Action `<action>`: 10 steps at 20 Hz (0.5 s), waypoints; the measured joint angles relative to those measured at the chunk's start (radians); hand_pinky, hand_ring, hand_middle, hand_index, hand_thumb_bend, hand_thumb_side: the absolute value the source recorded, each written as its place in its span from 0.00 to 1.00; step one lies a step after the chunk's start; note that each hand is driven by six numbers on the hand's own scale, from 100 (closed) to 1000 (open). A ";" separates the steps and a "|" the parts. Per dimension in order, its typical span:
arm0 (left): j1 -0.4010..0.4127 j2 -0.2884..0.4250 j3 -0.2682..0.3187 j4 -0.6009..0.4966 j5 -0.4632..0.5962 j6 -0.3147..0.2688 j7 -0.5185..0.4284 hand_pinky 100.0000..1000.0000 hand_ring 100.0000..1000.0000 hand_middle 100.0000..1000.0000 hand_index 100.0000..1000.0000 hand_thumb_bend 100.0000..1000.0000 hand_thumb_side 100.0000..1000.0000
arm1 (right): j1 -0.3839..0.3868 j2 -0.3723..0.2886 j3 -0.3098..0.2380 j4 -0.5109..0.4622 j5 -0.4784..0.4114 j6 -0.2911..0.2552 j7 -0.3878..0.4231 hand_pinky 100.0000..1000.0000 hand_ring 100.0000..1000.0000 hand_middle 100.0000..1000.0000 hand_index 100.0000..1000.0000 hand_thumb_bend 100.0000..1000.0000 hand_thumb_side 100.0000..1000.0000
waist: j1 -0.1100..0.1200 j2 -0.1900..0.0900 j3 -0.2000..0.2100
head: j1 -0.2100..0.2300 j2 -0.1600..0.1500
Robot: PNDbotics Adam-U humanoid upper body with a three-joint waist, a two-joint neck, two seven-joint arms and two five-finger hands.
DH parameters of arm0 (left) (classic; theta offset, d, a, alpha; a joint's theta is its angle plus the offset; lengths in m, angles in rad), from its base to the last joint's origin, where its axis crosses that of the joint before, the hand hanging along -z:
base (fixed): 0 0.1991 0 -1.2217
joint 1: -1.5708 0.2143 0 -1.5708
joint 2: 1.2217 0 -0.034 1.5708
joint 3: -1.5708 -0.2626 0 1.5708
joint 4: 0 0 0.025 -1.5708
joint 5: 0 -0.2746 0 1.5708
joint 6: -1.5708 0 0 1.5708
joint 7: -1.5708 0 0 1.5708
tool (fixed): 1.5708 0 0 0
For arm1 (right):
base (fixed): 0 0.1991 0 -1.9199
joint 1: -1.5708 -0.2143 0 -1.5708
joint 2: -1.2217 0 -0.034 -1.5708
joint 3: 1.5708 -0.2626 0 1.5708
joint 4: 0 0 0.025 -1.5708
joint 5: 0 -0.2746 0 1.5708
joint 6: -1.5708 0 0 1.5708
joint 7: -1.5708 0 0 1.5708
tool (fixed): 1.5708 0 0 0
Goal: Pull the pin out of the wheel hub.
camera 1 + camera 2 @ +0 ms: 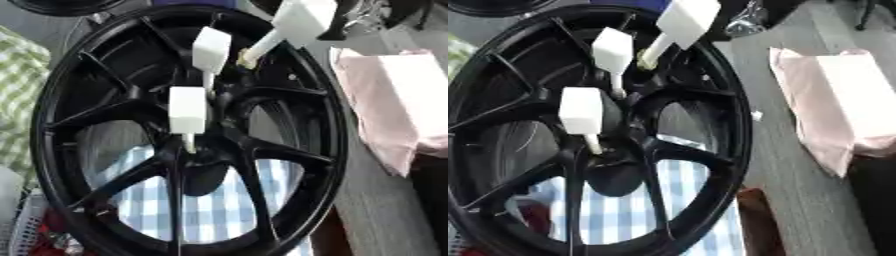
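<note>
Pins stand in the black wheel hub [188, 165]: 2 white-handled ones; the third is already out, above the wheel. The lowest pin [186, 111] sits just above the centre, the middle pin [211, 50] at 12 o'clock of it, and the top pin [300, 20] leans toward 1 o'clock. A dark gripper holds the top pin's handle at the upper right; how its fingers lie cannot be told. Best, I judge: pinch 1 handle and draw along its shaft, not sideways, so that it does not bind in the hole.

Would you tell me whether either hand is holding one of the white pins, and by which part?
Yes: the dark gripper at the upper right holds the top pin by its white handle, and the other two white pins stand in the wheel hub.
</note>
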 measured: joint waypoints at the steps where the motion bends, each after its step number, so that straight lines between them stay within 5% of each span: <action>1: 0.002 0.000 0.002 0.000 0.000 0.000 0.002 0.63 0.57 0.57 0.70 0.45 0.59 | 0.042 -0.015 -0.033 0.000 0.000 0.007 -0.035 0.79 0.38 0.31 0.42 0.33 0.00 | 0.000 -0.001 -0.006 | 0.006 0.000; 6: 0.018 0.000 0.015 0.000 -0.003 -0.004 0.015 0.63 0.57 0.57 0.70 0.45 0.59 | 0.262 -0.058 -0.215 0.047 0.023 0.044 -0.231 0.79 0.38 0.31 0.42 0.32 0.00 | 0.003 -0.004 -0.039 | 0.044 0.007; 10: 0.031 0.000 0.031 0.000 -0.007 -0.008 0.032 0.63 0.57 0.57 0.70 0.45 0.59 | 0.443 -0.046 -0.340 0.110 0.102 0.081 -0.365 0.79 0.38 0.32 0.43 0.31 0.00 | 0.033 -0.007 -0.062 | 0.076 0.008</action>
